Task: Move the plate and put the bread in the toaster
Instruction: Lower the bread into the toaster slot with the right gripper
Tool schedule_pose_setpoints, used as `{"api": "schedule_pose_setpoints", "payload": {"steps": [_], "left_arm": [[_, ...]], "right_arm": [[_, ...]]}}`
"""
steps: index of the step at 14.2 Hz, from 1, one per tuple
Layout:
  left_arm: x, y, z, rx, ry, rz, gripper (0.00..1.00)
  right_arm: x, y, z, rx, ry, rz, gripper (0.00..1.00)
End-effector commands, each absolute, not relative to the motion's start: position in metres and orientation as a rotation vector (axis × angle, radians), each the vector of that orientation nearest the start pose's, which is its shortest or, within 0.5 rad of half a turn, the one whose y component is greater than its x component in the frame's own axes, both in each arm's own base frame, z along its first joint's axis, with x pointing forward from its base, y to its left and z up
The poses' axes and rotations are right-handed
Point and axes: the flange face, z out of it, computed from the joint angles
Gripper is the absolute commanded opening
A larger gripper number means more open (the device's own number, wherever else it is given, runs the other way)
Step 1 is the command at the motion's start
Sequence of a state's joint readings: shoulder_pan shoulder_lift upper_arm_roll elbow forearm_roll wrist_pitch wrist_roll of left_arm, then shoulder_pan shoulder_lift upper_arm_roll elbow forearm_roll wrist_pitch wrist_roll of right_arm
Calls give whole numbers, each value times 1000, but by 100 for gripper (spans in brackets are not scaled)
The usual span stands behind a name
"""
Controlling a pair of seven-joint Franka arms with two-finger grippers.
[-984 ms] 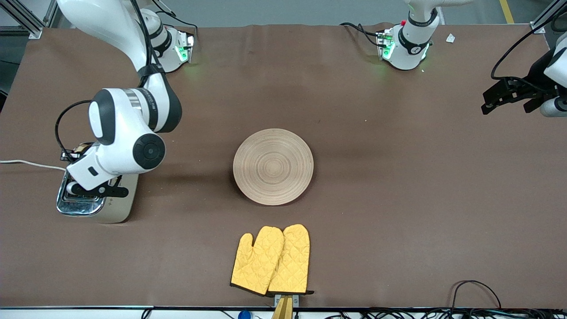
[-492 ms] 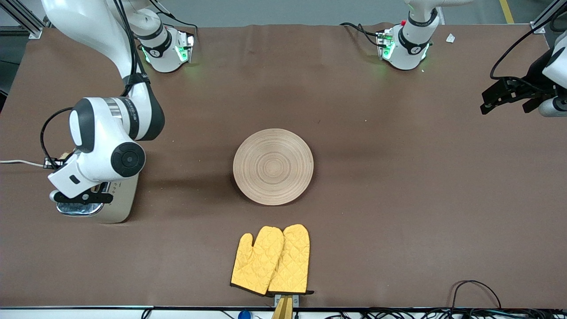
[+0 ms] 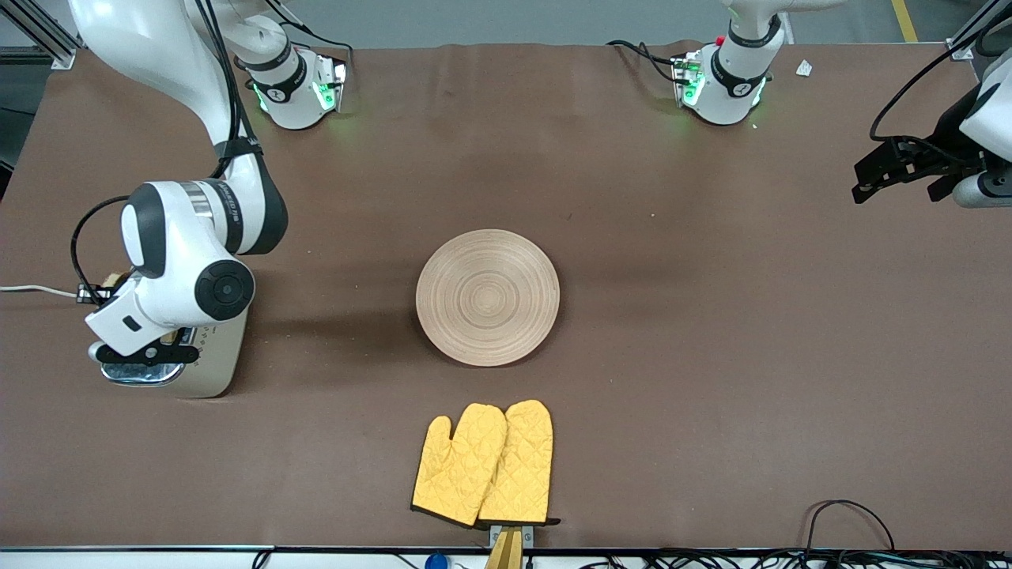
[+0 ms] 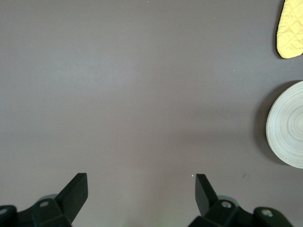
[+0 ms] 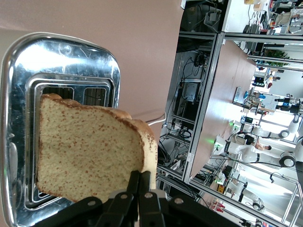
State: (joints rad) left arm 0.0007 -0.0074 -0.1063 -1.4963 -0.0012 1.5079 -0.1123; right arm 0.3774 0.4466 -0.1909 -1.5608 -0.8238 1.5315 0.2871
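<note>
The cream toaster (image 3: 215, 370) stands at the right arm's end of the table, its chrome top (image 5: 71, 61) with two slots right under the right wrist. My right gripper (image 5: 140, 178) is shut on one crust edge of the bread (image 5: 90, 151), a light brown slice held on edge over the slots. I cannot tell whether its far edge is inside a slot. The round wooden plate (image 3: 488, 297) lies bare at the table's middle, also seen in the left wrist view (image 4: 288, 125). My left gripper (image 3: 866, 183) waits open over the left arm's end of the table, nothing between its fingers (image 4: 140, 182).
A pair of yellow oven mitts (image 3: 484, 462) lies nearer the front camera than the plate. The toaster's white cord (image 3: 32, 289) runs off the table's end. Black cables (image 3: 846, 518) loop at the front edge toward the left arm's end.
The right arm has shifted toward its own end of the table with the bread, now centred over the toaster. The left gripper has barely moved.
</note>
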Motion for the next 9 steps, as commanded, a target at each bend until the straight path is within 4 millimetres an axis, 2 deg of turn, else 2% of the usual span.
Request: {"api": "schedule_pose_setpoints", "payload": {"steps": [1,9], "left_arm": [[540,-58,660,-3140,2,-32,100],[540,-60,658,-3141,10,-27,100]], "right_arm": [[630,51,403,2145,109,-256,0],[628,44,401,2146,114,-260,0]]}}
